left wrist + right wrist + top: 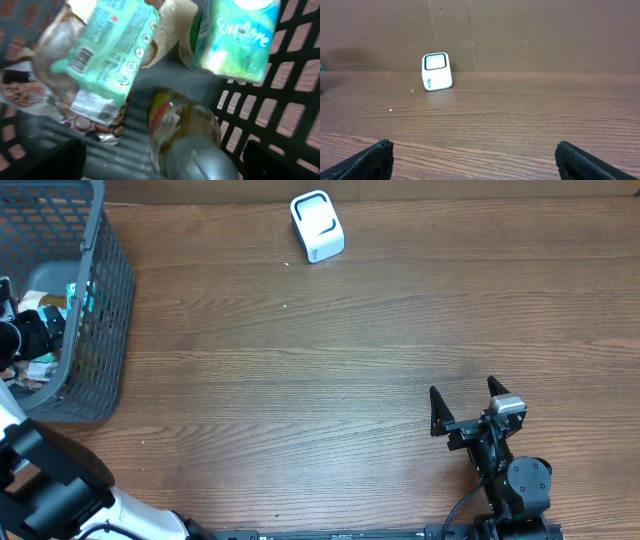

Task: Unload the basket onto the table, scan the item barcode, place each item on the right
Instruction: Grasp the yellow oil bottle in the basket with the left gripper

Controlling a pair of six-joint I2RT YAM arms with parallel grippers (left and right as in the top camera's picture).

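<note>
A: Overhead: items in basket (105, 300), scanner (317, 226) well apart, far worktop edge.
B: Left wrist: left pincer (162, 150) spread above bottle (185, 135). Green packet (105, 50) shows barcode (80, 59); grip clear of it.
A: Right wrist: right pincer (473, 150) spread, empty, facing scanner.

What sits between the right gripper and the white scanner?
Nothing: only bare wooden table between right gripper and scanner, seen in overhead and right wrist views.
</note>
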